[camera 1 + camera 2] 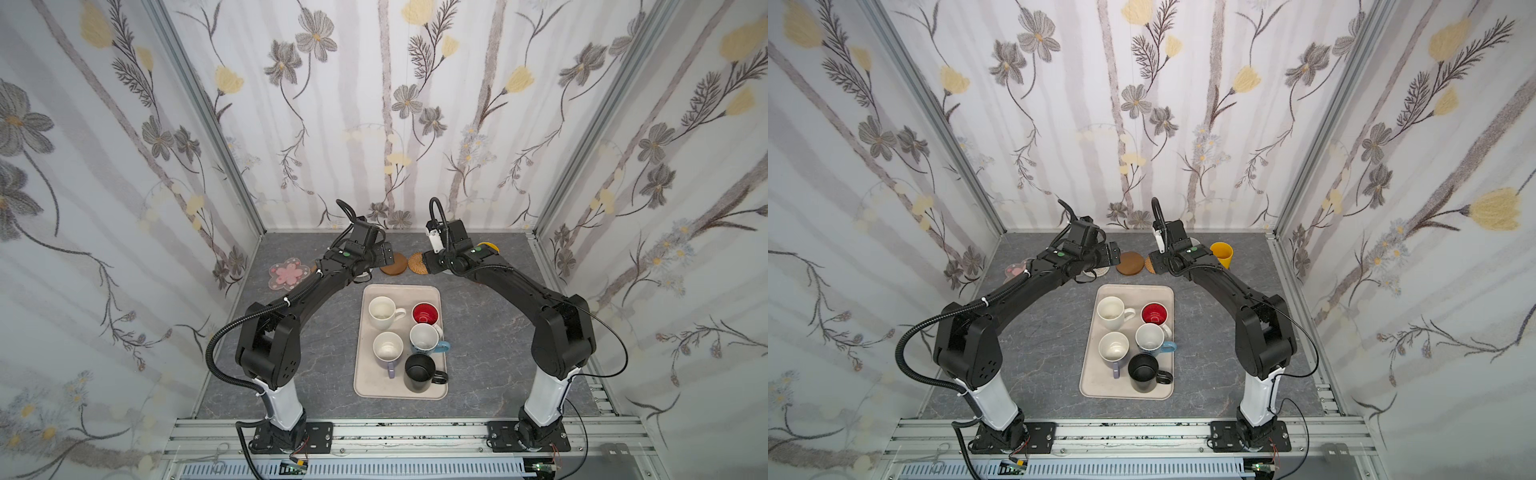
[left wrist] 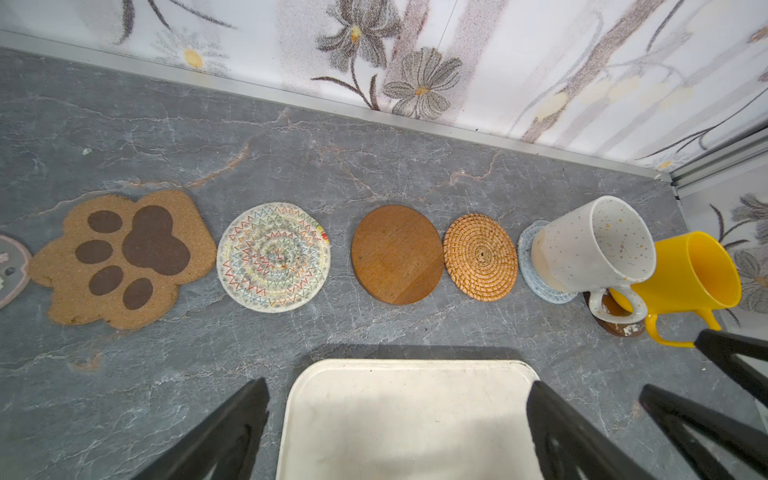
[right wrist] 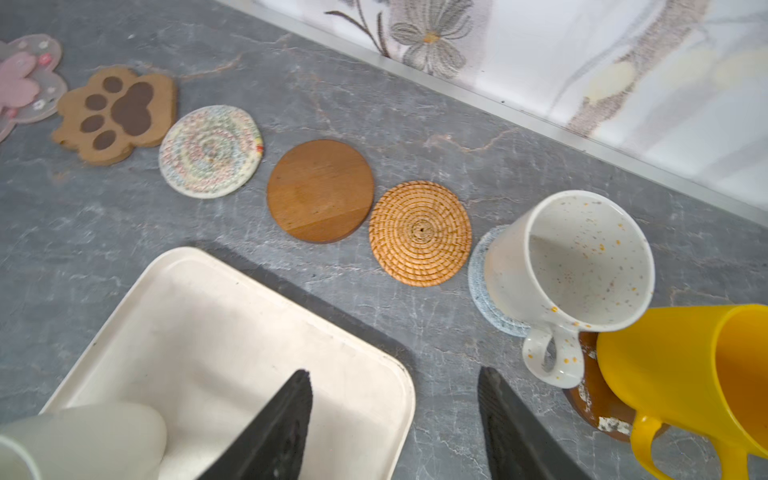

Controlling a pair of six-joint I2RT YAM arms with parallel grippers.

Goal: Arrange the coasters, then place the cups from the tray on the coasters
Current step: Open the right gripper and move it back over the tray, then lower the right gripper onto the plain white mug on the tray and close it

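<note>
A row of coasters runs along the back of the desk (image 1: pixel 324 332). From left to right it holds the flower coaster (image 1: pixel 284 272), paw coaster (image 2: pixel 124 259), stitched round coaster (image 2: pixel 273 257), wooden disc (image 2: pixel 397 254), rattan disc (image 2: pixel 480 257), knitted coaster (image 2: pixel 527 266) and glossy disc (image 3: pixel 594 395). The speckled mug (image 2: pixel 582 249) stands on the knitted coaster, and the corner mug (image 2: pixel 685 274) on the glossy disc. The tray (image 1: pixel 365 382) lies before the row's middle. In it stand five mugs (image 1: pixel 382 313), two along its left side and three along its right.

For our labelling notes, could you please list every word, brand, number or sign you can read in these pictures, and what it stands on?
No text can be read in any view.
light blue mug: dark pattern low on its outer wall, too small to read.
left arm's green dot: no lettering shows.
right arm's green dot: no lettering shows.
tray: plain, no mark.
</note>
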